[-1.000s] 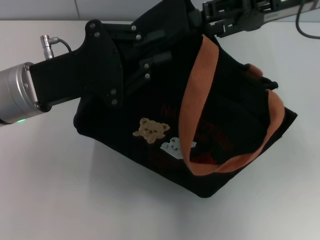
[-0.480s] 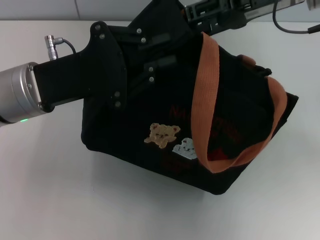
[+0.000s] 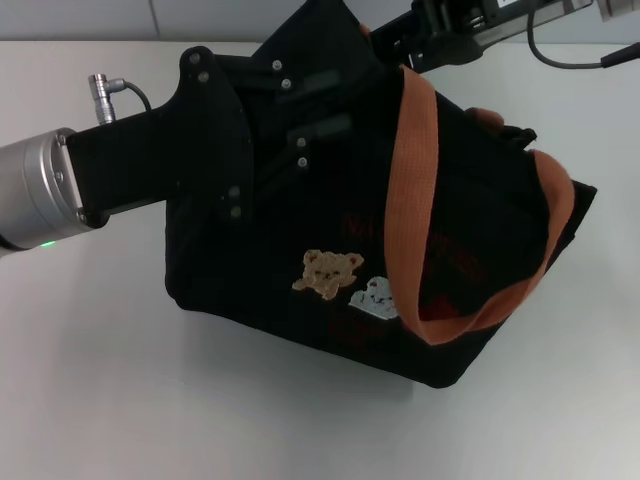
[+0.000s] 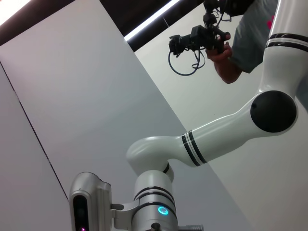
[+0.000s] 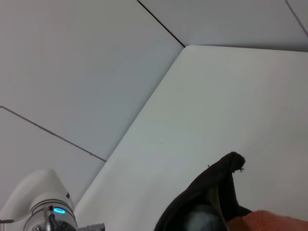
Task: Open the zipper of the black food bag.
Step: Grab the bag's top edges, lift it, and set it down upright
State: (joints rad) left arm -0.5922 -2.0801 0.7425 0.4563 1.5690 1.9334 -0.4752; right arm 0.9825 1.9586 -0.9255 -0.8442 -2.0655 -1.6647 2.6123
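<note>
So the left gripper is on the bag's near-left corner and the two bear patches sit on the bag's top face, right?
Not quite. The head view shows the bear patches on the black food bag's side panel facing the camera, below the left gripper, not on top. The left gripper at the bag's upper left part is right.

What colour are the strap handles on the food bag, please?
The strap handles are orange-brown against the black food bag; the head view shows them best.

Bright even overhead light, soft shadow under the black food bag (image 3: 400,230), sharp focus
</note>
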